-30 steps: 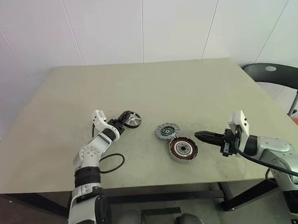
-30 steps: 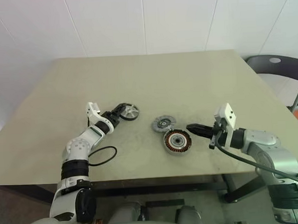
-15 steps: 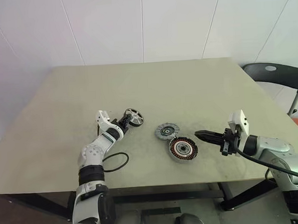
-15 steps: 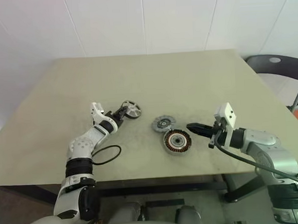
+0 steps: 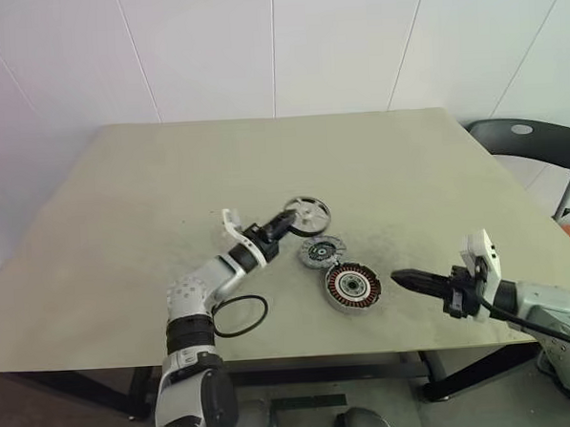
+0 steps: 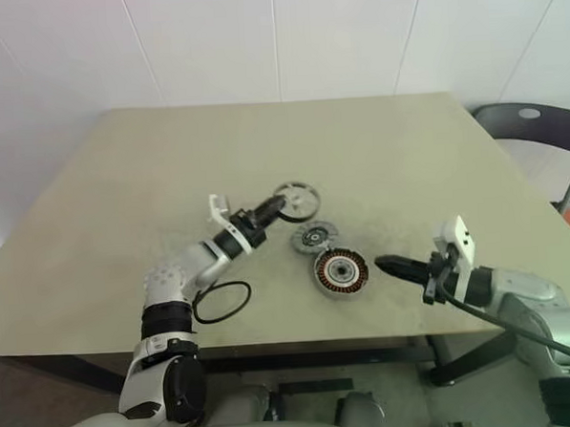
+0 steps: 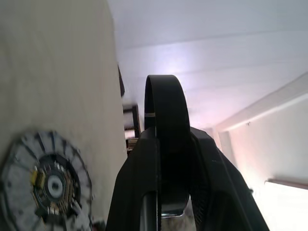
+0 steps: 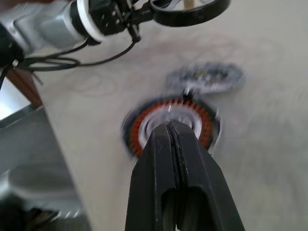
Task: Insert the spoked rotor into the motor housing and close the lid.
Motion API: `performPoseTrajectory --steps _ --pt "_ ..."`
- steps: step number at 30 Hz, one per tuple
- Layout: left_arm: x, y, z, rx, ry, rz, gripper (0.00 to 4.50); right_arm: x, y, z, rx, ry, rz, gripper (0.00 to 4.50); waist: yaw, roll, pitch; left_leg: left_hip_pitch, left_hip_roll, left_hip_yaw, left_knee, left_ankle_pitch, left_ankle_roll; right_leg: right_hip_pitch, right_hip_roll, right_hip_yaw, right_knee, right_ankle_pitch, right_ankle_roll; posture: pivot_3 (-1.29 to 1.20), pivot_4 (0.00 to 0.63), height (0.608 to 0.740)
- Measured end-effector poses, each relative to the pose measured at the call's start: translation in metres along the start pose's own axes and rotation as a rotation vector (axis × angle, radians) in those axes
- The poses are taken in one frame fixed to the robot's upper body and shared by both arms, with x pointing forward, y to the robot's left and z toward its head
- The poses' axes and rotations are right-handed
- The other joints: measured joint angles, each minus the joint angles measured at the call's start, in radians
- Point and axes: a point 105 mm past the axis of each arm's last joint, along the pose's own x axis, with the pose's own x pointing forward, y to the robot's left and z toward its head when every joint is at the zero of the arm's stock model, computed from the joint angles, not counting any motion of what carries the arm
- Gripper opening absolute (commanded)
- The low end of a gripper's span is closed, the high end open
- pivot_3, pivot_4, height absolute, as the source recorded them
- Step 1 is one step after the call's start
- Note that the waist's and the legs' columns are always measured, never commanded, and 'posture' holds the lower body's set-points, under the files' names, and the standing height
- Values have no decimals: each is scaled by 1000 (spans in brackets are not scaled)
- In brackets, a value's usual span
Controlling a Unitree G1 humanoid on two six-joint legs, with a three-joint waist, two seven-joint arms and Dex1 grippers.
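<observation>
My left gripper is shut on the spoked rotor, holding it by its black rim above the table, just behind and left of the lid. In the left wrist view the rotor stands edge-on between the two fingers. The grey slotted lid lies flat on the table. The motor housing, with its copper coil ring, lies just in front of the lid. My right gripper is shut and empty, hovering to the right of the housing and pointing at it. The right wrist view shows the housing beyond its tips.
A black cable loop lies on the table beside my left forearm. A dark chair stands past the table's right edge. White wall panels rise behind the table.
My left gripper closed on the rotor, lifted it off the table and carried it right, up to the lid. My right gripper drew back to the right, away from the housing.
</observation>
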Motion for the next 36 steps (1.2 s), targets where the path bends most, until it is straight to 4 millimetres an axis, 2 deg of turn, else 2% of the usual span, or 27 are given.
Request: performPoseTrajectory --steps 7,13,27,36 --pt "7 3 -31 -58 192 -2 437 -7 -2 2 -11 4 -20 0 -1 0 0 2 1 -1 0 0 0 0 1 -1 0 0 0 0 0 740" --pt "5 6 -59 -117 323 9 437 -8 -3 1 -27 -2 -24 0 0 0 0 1 0 0 -1 -1 1 -1 0 0 -2 0 0 0 0 740" --pt "2 8 -64 -129 355 40 437 -6 -5 -10 -8 7 -41 0 -1 3 -2 2 0 -1 -1 -1 0 -2 0 1 -1 0 0 0 0 740" --pt "5 14 -63 -129 338 63 437 3 1 5 -28 3 -42 0 0 5 -3 2 0 -1 -1 -1 0 -2 -1 1 -1 0 0 0 0 740"
